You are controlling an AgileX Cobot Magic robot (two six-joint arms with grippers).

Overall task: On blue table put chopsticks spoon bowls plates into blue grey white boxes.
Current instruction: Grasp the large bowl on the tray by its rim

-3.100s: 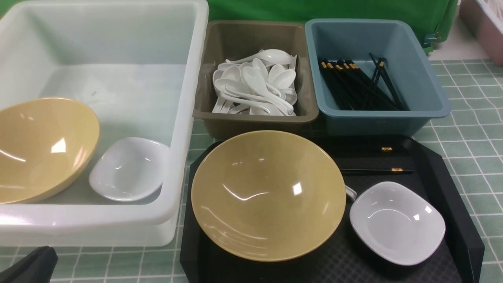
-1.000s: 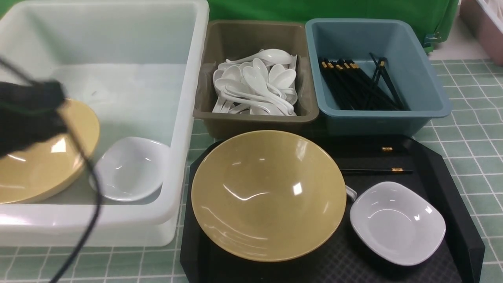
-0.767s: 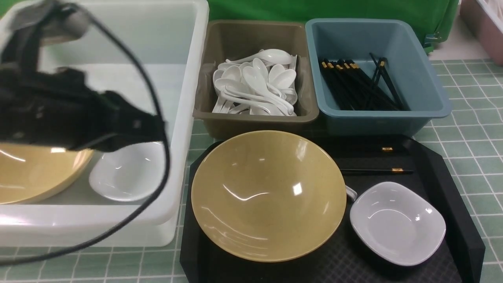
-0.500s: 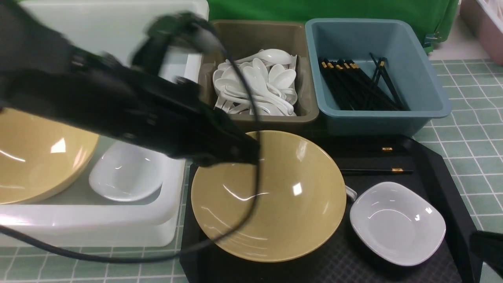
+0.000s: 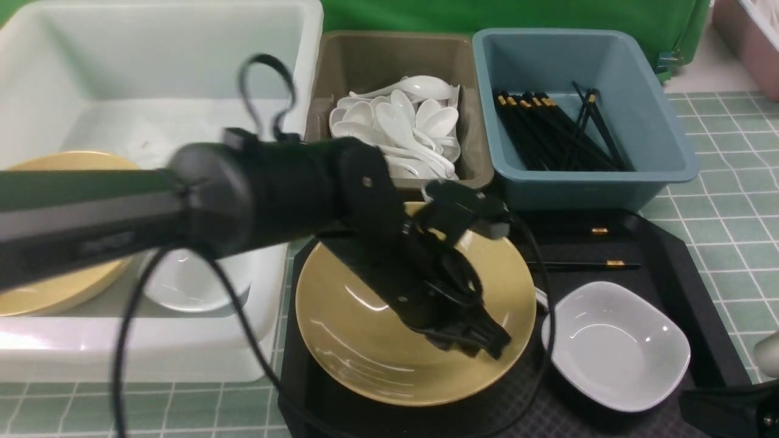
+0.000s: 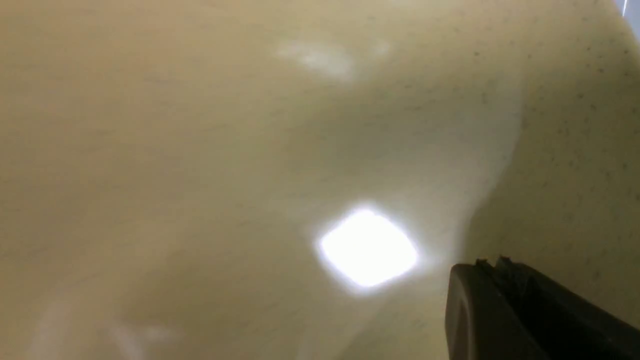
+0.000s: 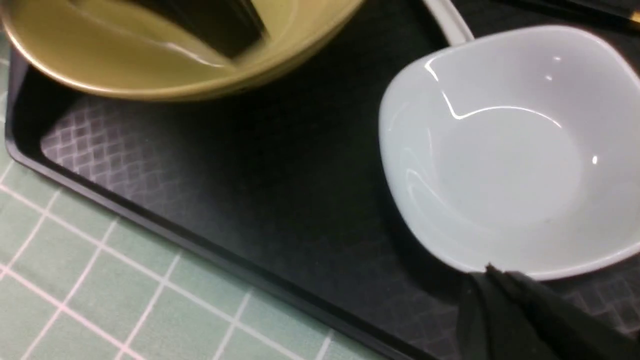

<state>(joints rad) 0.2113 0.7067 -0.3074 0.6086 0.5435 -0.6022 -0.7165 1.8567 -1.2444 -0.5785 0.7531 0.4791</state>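
A yellow bowl (image 5: pixel 365 340) sits on the black tray, and my left gripper (image 5: pixel 496 348) is shut and empty, its tip low inside that bowl (image 6: pixel 200 150). In the left wrist view the shut left gripper (image 6: pixel 492 262) hovers just over the bowl's inner wall. A white plate (image 5: pixel 614 347) lies right of the bowl. My right gripper (image 7: pixel 490 270) is shut and empty at the near rim of the plate (image 7: pixel 500 150). A white spoon handle (image 7: pixel 447 20) pokes out between bowl and plate. Two black chopsticks (image 5: pixel 584 264) lie at the tray's back.
The white box (image 5: pixel 292 73) holds another yellow bowl (image 5: pixel 48 292) and a plate (image 5: pixel 182 286). Spoons fill the grey box (image 5: pixel 365 55); chopsticks lie in the blue box (image 5: pixel 663 140). The black tray (image 7: pixel 200 175) rests on the blue table (image 7: pixel 75 280). A pink tub (image 5: pixel 748 42) stands far right.
My left arm swung in from the left, crossed over the white box and came down into the bowl on the tray. The right arm came into view at the bottom right.
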